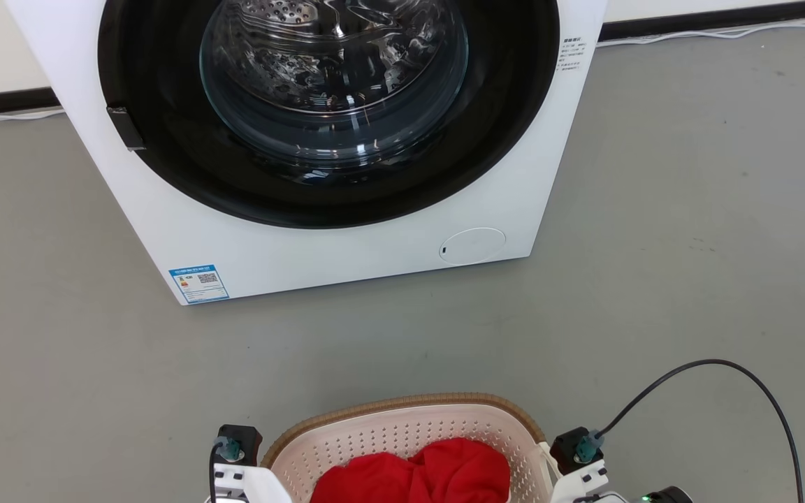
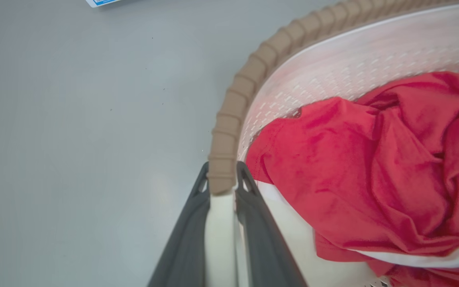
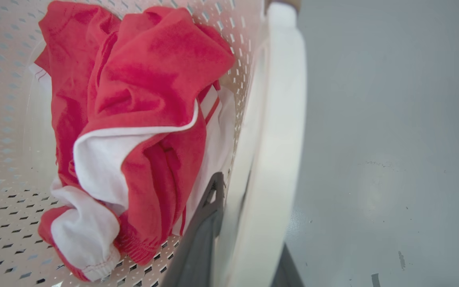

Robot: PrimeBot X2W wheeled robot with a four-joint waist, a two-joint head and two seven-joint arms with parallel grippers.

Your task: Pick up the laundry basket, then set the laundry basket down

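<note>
Red garment (image 1: 413, 478) inside laundry basket (image 1: 388, 432)

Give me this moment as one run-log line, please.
left gripper: shut on basket handle | right gripper: shut on other handle | basket: holds red garment | washer: ahead

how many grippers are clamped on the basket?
2. The left gripper pinches the laundry basket at its left handle, beside the brown rim. The right gripper pinches the right handle.

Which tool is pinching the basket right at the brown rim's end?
The left tool: the brown rim of the laundry basket ends between its fingers. The right tool grips plain white handle.
</note>
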